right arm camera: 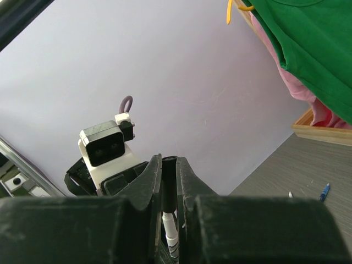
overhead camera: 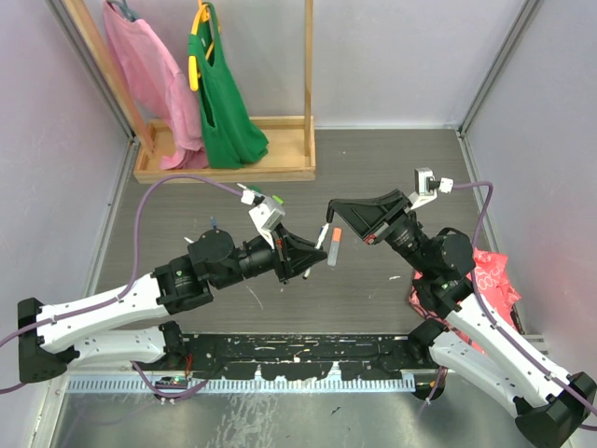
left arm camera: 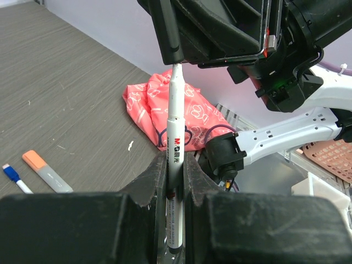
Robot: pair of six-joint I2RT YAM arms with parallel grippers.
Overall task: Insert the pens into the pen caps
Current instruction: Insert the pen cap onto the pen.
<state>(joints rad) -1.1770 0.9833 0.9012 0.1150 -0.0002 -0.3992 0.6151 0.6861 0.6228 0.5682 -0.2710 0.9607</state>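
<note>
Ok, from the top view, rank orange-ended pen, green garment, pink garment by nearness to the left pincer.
1. Orange-ended pen, lying just right of the left pincer.
2. Green garment, hanging at the back.
3. Pink garment, hanging further left.

Robot lab cell, lilac partition walls (overhead camera: 401,56), wooden clothes rack (overhead camera: 280,174)
</note>
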